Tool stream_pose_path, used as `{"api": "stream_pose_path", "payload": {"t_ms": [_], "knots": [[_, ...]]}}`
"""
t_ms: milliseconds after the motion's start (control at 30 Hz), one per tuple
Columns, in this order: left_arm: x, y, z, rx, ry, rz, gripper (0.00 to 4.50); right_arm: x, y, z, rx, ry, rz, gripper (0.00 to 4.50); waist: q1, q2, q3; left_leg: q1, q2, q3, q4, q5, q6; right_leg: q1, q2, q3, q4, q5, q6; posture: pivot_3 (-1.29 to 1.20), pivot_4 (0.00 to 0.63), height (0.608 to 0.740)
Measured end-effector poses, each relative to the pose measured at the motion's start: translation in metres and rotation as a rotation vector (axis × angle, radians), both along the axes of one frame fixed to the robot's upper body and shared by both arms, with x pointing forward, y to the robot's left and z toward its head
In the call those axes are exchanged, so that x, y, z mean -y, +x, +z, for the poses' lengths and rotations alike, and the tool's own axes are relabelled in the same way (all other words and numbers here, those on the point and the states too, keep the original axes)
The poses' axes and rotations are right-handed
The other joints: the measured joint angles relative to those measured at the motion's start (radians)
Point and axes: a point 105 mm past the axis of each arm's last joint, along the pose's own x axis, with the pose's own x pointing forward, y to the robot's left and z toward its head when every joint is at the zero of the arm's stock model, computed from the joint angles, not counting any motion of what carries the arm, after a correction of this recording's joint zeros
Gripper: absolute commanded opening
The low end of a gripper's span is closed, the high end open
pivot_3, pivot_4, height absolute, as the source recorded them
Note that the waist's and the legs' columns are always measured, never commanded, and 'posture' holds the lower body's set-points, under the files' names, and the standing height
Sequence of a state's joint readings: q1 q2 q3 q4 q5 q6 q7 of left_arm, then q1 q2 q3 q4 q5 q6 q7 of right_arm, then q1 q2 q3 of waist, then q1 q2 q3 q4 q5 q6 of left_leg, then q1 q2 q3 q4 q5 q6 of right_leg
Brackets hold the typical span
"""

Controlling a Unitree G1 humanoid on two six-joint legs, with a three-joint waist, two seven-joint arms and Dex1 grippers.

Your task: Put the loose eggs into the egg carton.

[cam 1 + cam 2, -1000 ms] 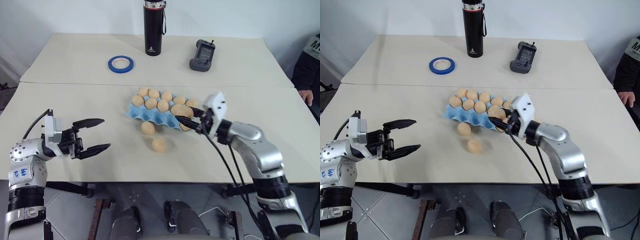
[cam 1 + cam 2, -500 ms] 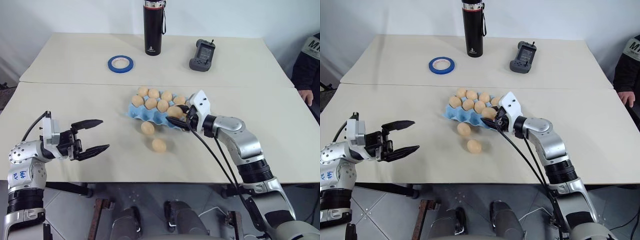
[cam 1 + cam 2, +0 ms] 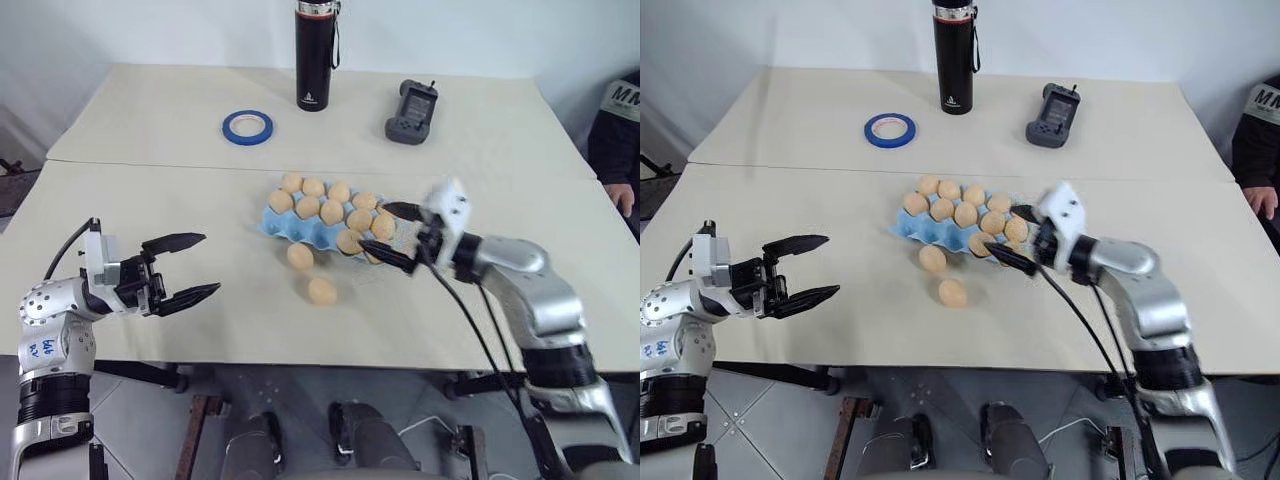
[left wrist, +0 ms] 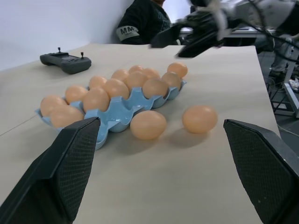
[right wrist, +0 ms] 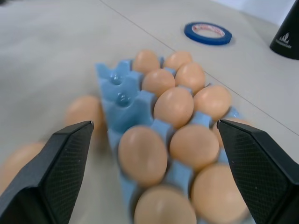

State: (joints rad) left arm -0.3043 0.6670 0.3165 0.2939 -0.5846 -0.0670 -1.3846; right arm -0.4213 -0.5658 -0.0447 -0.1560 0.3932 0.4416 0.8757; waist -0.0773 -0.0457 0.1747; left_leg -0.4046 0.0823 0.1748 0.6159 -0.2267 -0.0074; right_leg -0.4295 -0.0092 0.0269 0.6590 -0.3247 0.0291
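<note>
I saw the light blue moulded lidless egg carton [image 3: 330,222] lying mid-table on the cream tabletop [image 3: 150,130], most of its cups filled with smooth tan-orange eggs. Two loose tan-orange oval eggs [image 3: 300,256] lay on the table at the carton's 6 o'clock side, one touching its edge, the other [image 3: 322,291] just beyond and apart. My right gripper [image 3: 394,235], jaws spread and holding nothing, hovered at the carton's 4 o'clock corner. My left gripper [image 3: 196,267], jaws likewise wide and empty, stood well apart at the carton's 8 o'clock. From the right wrist the loose eggs were blurred behind the carton; not every cup was filled, I could tell.
</note>
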Motion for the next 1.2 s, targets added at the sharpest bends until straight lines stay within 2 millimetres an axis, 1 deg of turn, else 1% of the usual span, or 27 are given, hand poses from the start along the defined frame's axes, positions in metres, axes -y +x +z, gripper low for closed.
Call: {"api": "stream_pose_path", "payload": {"t_ms": [133,300,400,467,533,600,767,867,933,1000,1067,1133,1200], "knots": [[0.000,0.001,0.000,0.001,-0.002,-0.001,4.50,0.031,-0.019,-0.004,-0.008,-0.011,-0.009,4.43,-0.005,0.000,0.000,0.001,0.000,0.000,0.000,0.000,0.000,0.000,0.000,0.000,0.001,0.000,0.000,0.00,0.150,0.740],[-0.002,0.001,-0.002,-0.004,-0.007,0.009,4.50,0.077,-0.032,-0.016,-0.040,-0.055,-0.126,4.43,-0.007,0.000,0.000,0.002,0.000,0.000,0.001,0.001,0.000,0.001,0.000,0.000,0.001,0.000,0.000,0.00,0.150,0.740],[-0.003,0.001,-0.002,-0.003,-0.010,0.015,4.50,0.114,-0.038,-0.025,-0.068,-0.085,-0.239,4.43,-0.004,0.000,0.000,0.002,-0.001,0.000,0.001,0.001,0.001,0.001,0.000,0.000,0.001,0.000,0.000,0.00,0.150,0.740],[-0.006,0.001,0.000,0.001,-0.013,0.024,4.50,0.128,-0.043,-0.030,-0.089,-0.095,-0.279,4.43,-0.004,0.000,0.000,0.002,-0.001,-0.001,0.001,0.001,0.001,0.002,0.000,0.000,0.001,0.000,0.000,0.00,0.150,0.740],[-0.006,0.001,0.000,0.001,-0.013,0.023,4.50,0.137,-0.048,-0.036,-0.108,-0.094,-0.304,4.43,-0.006,0.000,0.000,0.002,0.000,-0.001,0.001,0.001,0.001,0.002,0.000,0.000,0.001,0.000,0.000,0.00,0.150,0.740],[-0.007,0.001,0.000,0.000,-0.015,0.023,4.50,0.142,-0.048,-0.039,-0.117,-0.089,-0.322,4.43,-0.010,0.000,0.000,0.003,0.000,0.000,0.001,0.001,0.000,0.002,0.000,0.001,0.001,0.000,0.000,0.00,0.150,0.740],[-0.006,0.003,0.004,0.018,-0.015,0.021,4.50,0.142,-0.043,-0.034,-0.093,-0.075,-0.341,4.43,-0.007,0.000,0.000,0.003,-0.001,-0.001,0.001,0.001,-0.001,0.002,0.000,0.001,0.002,0.001,0.000,0.00,0.150,0.740],[-0.006,0.004,0.007,0.027,-0.016,0.022,4.50,0.133,-0.034,-0.027,-0.059,-0.022,-0.342,4.43,-0.009,0.000,0.000,0.003,0.000,0.000,0.001,0.001,-0.001,0.002,0.000,0.001,0.001,0.001,0.000,0.00,0.150,0.740],[-0.005,0.004,0.008,0.031,-0.019,0.020,4.50,0.118,-0.022,-0.025,-0.043,0.030,-0.330,4.43,-0.011,0.000,0.000,0.003,0.000,0.000,0.001,0.002,-0.001,0.002,0.000,0.001,0.002,0.001,0.000,0.00,0.150,0.740],[-0.001,0.003,0.011,0.038,-0.030,0.000,4.50,0.098,-0.001,-0.025,-0.026,0.106,-0.336,4.43,-0.017,0.000,0.000,0.003,0.000,0.000,0.001,0.002,-0.002,0.002,0.001,0.001,0.002,0.002,-0.001,0.00,0.150,0.740],[0.005,0.001,0.014,0.047,-0.027,-0.034,4.50,0.079,0.013,-0.035,-0.045,0.120,-0.323,4.43,-0.015,0.001,0.001,0.003,0.000,0.000,0.001,0.003,-0.002,0.002,0.001,0.001,0.003,0.002,-0.001,0.00,0.150,0.740],[0.005,0.001,0.013,0.043,-0.027,-0.042,4.50,0.073,0.019,-0.044,-0.062,0.108,-0.326,4.43,-0.008,0.001,0.001,0.003,0.000,-0.001,0.001,0.004,-0.001,0.001,0.001,0.000,0.003,0.002,-0.001,0.00,0.150,0.740],[0.005,0.000,0.013,0.043,-0.031,-0.043,4.50,0.068,0.030,-0.048,-0.059,0.093,-0.349,4.43,-0.007,0.001,0.001,0.002,0.000,-0.001,0.001,0.004,-0.002,0.001,0.000,0.000,0.002,0.002,-0.001,0.00,0.150,0.740]]}}
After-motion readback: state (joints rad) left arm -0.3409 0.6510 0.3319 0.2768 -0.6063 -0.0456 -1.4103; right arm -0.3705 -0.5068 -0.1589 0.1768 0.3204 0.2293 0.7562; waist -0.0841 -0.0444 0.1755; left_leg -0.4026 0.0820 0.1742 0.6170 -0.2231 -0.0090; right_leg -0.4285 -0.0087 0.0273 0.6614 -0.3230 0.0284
